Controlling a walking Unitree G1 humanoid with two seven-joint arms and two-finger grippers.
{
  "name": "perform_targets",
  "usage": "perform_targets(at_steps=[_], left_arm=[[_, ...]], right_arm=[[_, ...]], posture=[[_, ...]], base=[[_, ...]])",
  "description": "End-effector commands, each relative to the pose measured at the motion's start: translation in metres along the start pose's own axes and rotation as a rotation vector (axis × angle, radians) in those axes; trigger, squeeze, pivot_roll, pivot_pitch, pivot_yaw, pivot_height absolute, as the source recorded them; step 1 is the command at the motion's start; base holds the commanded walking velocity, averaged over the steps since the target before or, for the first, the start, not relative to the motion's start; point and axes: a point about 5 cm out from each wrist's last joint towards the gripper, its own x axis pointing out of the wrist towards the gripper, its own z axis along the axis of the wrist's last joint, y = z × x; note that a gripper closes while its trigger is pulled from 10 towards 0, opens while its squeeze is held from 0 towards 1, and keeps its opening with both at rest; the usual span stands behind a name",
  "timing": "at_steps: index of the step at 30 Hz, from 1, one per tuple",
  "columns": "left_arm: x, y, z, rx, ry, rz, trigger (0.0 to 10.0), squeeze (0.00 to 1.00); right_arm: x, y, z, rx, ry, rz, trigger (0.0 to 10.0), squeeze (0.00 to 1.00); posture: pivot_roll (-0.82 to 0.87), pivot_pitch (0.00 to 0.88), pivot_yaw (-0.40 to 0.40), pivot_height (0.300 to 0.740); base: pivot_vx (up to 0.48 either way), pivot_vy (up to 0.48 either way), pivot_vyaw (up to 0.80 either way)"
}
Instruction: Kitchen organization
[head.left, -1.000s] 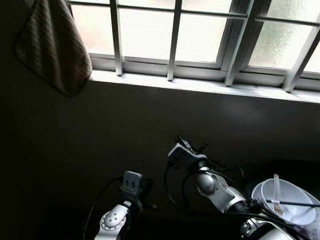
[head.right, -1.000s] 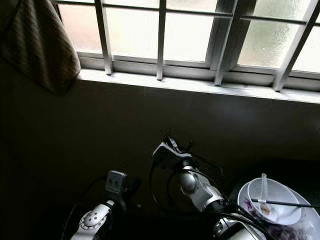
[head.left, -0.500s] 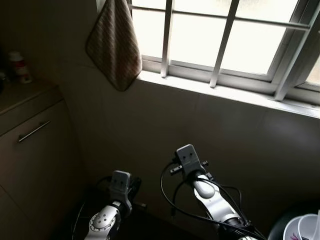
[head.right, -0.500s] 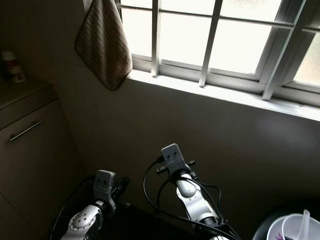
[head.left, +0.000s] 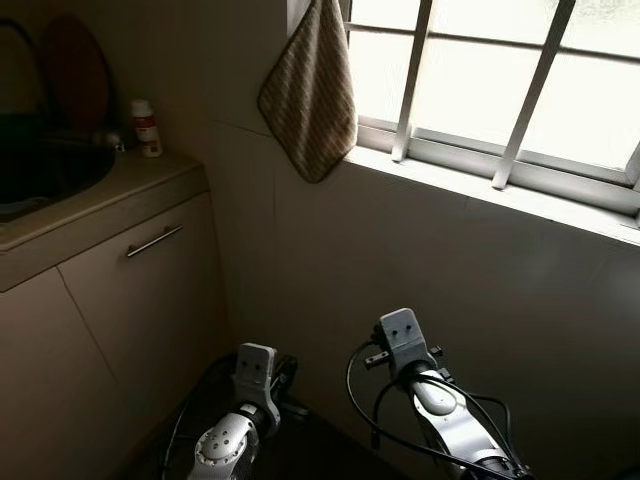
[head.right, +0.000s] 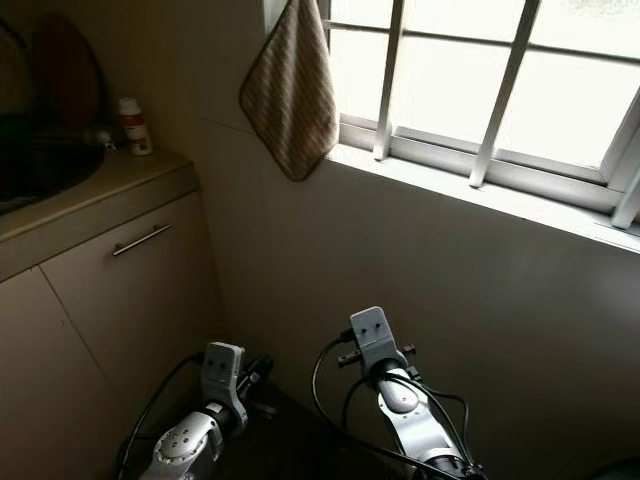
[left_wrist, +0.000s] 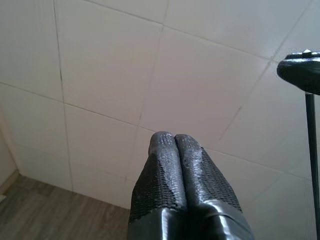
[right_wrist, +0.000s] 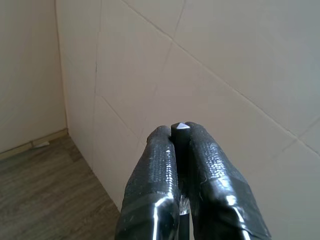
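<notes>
two pincers pressed together: left pincer (left_wrist: 174, 142) empty, right pincer (right_wrist: 179, 135) pinching a thin stick (right_wrist: 180, 128). view swung left since a sec ago, bowl gone, desk (head.left: 95, 195) w/ bottle (head.left: 146, 128) now beside towel (head.left: 309, 95). prob relocating.

Both arms raised forward, fingers pressed shut.

The left arm (head.left: 232, 440) reaches up from the lower edge of the head views, its wrist bent so the camera block faces back. The left gripper (left_wrist: 175, 142) has its two black textured fingers (left_wrist: 159, 175) pressed flat together. The right arm (head.left: 440, 420) rises higher, cables looping round its wrist. The right gripper (right_wrist: 180, 135) clamps a thin dark rod (right_wrist: 180, 131) between its fingers (right_wrist: 152, 170).
</notes>
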Motion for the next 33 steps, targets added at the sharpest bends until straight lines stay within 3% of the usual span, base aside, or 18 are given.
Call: perform_targets(at_steps=[1, 9, 14, 18, 22, 29, 31, 33], left_arm=[[-0.001, 0.006, 0.005, 0.018, -0.014, 0.017, 10.0, 0.0], [0.0, 0.007, 0.006, 0.022, -0.019, 0.02, 10.0, 0.0], [0.0, 0.007, 0.008, 0.03, -0.035, 0.024, 10.0, 0.0], [0.0, 0.007, 0.01, 0.083, -0.034, 0.037, 10.0, 0.0], [-0.002, 0.009, 0.037, 0.199, -0.164, 0.091, 10.0, 0.0], [0.004, 0.012, 0.092, 0.25, -0.344, 0.136, 10.0, 0.0], [0.004, 0.008, 0.112, 0.268, -0.413, 0.136, 10.0, 0.0], [0.004, 0.007, 0.116, 0.273, -0.428, 0.138, 10.0, 0.0]], right_arm=[[0.0, 0.005, 0.004, 0.011, -0.014, 0.008, 10.0, 0.0], [0.001, 0.005, 0.008, 0.02, -0.022, 0.005, 10.0, 0.0], [0.002, 0.004, 0.015, -0.009, -0.056, 0.01, 10.0, 0.0], [0.003, -0.001, 0.026, -0.024, -0.1, -0.012, 10.0, 0.0], [0.004, -0.008, 0.061, -0.061, -0.257, -0.032, 10.0, 0.0], [-0.001, 0.001, 0.117, -0.166, -0.516, 0.019, 10.0, 0.0], [-0.005, 0.006, 0.138, -0.163, -0.603, 0.052, 10.0, 0.0], [-0.006, 0.007, 0.143, -0.152, -0.623, 0.063, 10.0, 0.0]], posture=[[0.03, 0.0, -0.063, 0.74], [0.04, 0.0, -0.065, 0.74], [0.04, 0.0, -0.066, 0.74], [0.04, 0.0, -0.065, 0.74], [0.04, 0.0, -0.062, 0.74], [0.05, 0.0, -0.063, 0.74], [0.05, 0.0, -0.061, 0.74], [0.05, 0.0, -0.061, 0.74]], base=[[0.0, 0.48, 0.0], [0.0, 0.449, 0.0], [0.0, 0.0, 0.0], [0.0, 0.0, 0.4], [0.0, 0.0, 0.8], [0.0, 0.0, 0.8], [0.0, 0.0, 0.8], [0.0, 0.0, 0.8]])
